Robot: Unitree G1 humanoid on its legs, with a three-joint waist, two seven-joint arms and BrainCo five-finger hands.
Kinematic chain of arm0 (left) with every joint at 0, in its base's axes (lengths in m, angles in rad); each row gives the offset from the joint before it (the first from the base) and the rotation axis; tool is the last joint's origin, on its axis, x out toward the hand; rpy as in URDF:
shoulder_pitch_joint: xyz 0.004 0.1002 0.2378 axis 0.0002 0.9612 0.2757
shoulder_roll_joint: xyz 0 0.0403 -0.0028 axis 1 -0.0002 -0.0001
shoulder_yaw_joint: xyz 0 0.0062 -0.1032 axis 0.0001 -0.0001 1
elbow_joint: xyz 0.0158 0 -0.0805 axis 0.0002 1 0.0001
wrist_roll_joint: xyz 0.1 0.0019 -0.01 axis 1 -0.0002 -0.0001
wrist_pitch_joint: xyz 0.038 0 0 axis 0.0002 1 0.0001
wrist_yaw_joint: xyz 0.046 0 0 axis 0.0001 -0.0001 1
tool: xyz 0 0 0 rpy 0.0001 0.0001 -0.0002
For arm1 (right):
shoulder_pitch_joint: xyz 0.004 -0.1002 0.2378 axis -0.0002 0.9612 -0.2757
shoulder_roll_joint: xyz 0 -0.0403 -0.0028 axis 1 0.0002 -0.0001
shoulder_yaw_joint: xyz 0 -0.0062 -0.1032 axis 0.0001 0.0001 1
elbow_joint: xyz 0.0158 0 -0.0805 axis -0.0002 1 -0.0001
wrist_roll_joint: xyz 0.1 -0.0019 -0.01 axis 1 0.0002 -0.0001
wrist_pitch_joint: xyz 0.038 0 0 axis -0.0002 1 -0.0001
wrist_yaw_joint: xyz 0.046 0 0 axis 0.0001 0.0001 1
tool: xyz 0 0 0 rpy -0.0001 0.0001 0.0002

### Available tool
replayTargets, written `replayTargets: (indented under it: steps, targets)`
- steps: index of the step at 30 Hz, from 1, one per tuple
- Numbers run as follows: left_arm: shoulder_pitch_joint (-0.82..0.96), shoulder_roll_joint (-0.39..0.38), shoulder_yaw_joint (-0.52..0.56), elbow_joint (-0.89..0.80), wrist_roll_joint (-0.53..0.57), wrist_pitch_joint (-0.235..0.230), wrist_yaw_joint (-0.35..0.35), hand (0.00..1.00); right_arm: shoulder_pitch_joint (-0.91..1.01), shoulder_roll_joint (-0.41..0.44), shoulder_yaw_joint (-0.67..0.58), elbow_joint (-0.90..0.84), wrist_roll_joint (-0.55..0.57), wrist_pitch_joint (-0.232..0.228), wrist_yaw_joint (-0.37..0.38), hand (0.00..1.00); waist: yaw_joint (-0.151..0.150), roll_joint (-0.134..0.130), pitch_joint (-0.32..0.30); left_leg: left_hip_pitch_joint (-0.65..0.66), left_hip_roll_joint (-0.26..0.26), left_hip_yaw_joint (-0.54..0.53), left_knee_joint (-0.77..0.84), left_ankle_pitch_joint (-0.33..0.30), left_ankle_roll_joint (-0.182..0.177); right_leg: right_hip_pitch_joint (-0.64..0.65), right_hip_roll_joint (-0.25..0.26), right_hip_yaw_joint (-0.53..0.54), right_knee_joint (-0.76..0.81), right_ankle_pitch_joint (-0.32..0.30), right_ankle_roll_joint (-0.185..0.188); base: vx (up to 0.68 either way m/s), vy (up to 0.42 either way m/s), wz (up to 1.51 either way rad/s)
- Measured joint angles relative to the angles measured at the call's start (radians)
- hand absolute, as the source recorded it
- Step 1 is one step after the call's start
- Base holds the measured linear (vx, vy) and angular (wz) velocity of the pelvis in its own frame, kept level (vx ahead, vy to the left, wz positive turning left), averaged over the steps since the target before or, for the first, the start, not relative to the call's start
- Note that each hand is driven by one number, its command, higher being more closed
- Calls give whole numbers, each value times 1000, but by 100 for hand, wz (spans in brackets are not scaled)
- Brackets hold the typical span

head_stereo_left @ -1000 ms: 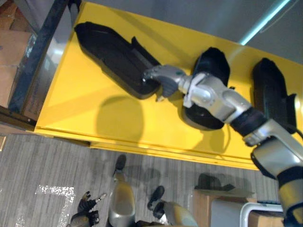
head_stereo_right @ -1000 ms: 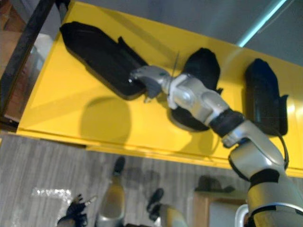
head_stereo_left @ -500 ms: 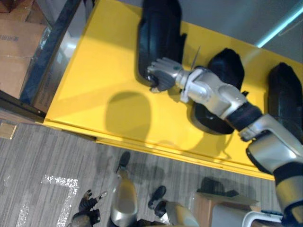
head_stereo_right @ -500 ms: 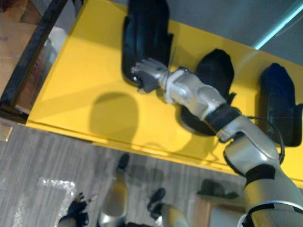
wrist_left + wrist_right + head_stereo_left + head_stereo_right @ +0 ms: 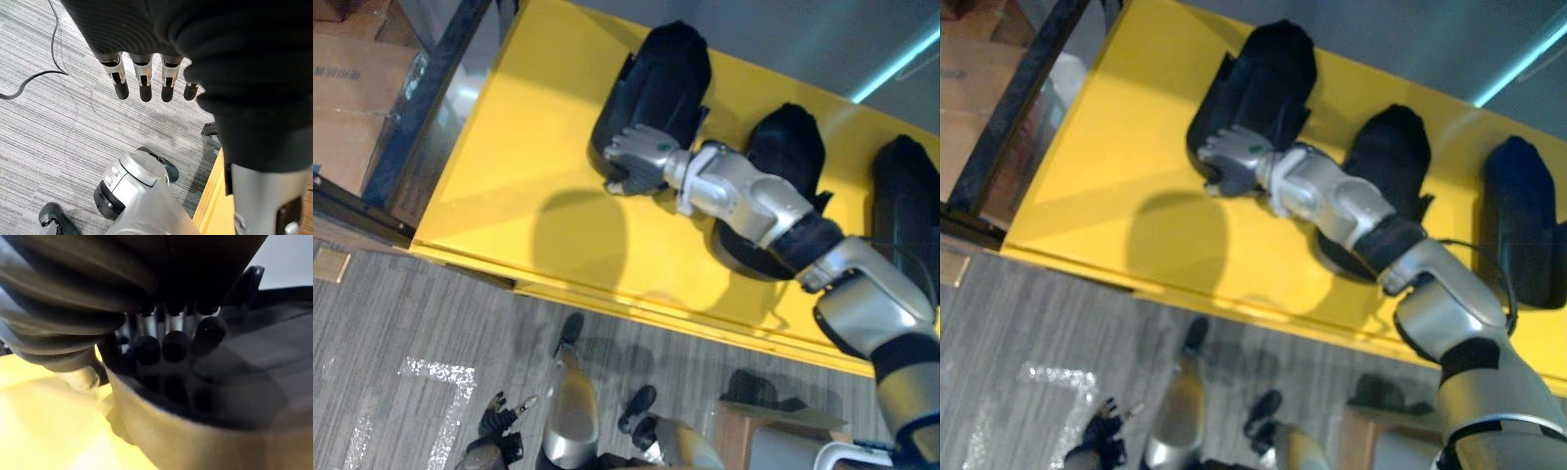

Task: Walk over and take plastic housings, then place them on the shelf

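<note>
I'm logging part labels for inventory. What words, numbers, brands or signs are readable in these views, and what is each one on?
Cardboard box: a line of dark print, too blurred to read.
Plastic housing gripped by the right hand: no text visible.
Other two housings: no text visible.
Yellow surface: no text or sign.

The yellow shelf (image 5: 499, 147) is brightly and evenly lit. White glare (image 5: 431, 384) is thrown back by the grey floor (image 5: 401, 313) before its front edge, and a bright teal strip (image 5: 901, 64) is seen beyond its far edge.
</note>
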Motion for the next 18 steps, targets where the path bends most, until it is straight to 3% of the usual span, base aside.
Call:
replayTargets:
  steps: [9, 18]
  targets:
    - [0, 0, -1, -1, 5, 1, 1, 0, -36, 41, 52, -80, -8, 6, 105, 100, 1, -4, -2, 0, 3, -1, 0, 1, -1, 1, 4, 0, -2, 0, 0, 0, 0, 0]
    - [0, 4, -22, 0, 9, 2, 1, 0, -41, 65, 77, -150, 92, 112, 140, 100, 3, -14, -9, 0, 3, -2, 0, 0, 0, 2, 4, -1, -1, 0, 0, 0, 0, 0]
